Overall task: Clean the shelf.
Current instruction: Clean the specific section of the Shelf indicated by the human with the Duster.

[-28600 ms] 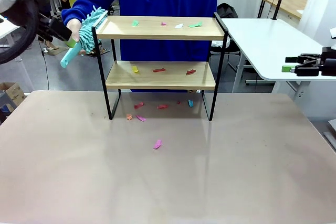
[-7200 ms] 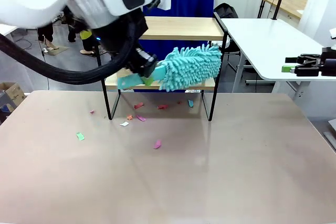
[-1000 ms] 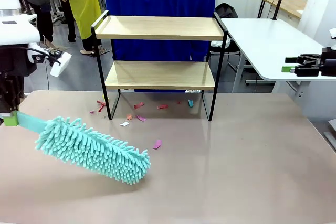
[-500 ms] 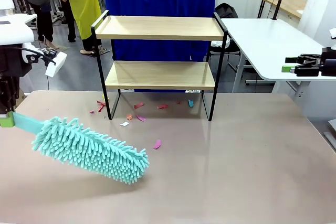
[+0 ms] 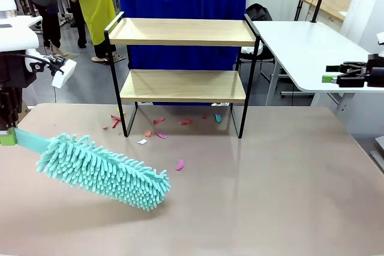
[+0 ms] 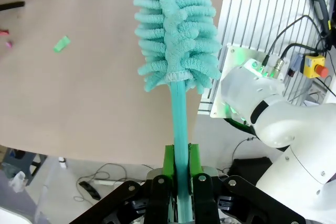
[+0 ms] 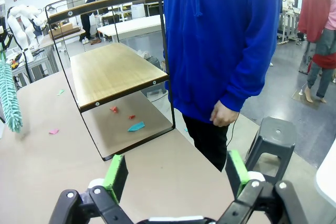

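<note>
The shelf [image 5: 183,86] is seen standing upright at the far middle of the bench [image 5: 270,196], its two light wood boards carried in a thin black frame. Small paper scraps [image 5: 158,120] in red, pink and orange are scattered on the bench under the lower board and just in front of the legs. A single pink scrap [image 5: 180,164] lies nearer, well apart from the frame. A green scrap [image 6: 62,44] is seen on the bench in the left wrist view.

The left fingers [image 6: 169,157] are closed tight on the flat handle of a teal microfibre duster [image 5: 102,171], the handle being pinched between the green pads. The duster is held at the bench's left side, well apart from the shelf, with its fluffy head slanting down toward the middle of the bench. Whether the head touches the surface cannot be told.

The right fingers [image 7: 116,176] are spread wide, and nothing is held between them. They are pointed toward the shelf's end. A person in a blue top [image 7: 220,40] is seen standing behind the shelf, one hand [image 7: 224,114] hanging at the side.
</note>
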### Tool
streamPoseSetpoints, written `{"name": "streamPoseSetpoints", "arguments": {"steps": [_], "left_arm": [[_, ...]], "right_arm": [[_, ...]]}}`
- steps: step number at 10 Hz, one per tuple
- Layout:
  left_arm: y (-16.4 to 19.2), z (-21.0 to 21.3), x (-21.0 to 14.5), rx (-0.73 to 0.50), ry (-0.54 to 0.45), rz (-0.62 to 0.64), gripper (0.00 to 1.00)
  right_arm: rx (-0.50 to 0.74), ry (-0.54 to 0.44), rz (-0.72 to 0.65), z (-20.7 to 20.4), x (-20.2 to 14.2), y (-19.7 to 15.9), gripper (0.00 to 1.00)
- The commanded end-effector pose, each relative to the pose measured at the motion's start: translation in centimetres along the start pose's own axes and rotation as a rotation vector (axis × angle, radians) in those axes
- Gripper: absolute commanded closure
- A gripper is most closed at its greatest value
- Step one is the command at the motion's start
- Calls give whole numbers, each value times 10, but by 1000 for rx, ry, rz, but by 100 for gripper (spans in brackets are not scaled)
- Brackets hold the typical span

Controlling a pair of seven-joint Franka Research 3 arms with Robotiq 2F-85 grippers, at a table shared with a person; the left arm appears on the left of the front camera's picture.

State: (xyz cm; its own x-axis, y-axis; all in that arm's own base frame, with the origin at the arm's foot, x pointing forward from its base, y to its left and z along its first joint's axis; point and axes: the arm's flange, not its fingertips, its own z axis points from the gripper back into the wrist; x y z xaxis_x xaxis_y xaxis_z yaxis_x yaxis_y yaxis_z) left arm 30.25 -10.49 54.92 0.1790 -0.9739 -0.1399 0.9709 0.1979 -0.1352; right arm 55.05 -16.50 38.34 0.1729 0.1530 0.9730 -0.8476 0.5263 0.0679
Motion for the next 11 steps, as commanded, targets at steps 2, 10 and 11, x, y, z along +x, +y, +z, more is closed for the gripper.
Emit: {"name": "streamPoseSetpoints", "arguments": {"steps": [2, 10, 11], "left_arm": [[-2, -1, -1, -9, -20, 0, 87], [-2, -1, -1, -9, -20, 0, 87], [-2, -1, -1, -9, -20, 0, 87]], "right_arm": [[1, -3, 5, -1, 3, 1, 0], [1, -3, 5, -1, 3, 1, 0], [1, -3, 5, -1, 3, 1, 0]]}}
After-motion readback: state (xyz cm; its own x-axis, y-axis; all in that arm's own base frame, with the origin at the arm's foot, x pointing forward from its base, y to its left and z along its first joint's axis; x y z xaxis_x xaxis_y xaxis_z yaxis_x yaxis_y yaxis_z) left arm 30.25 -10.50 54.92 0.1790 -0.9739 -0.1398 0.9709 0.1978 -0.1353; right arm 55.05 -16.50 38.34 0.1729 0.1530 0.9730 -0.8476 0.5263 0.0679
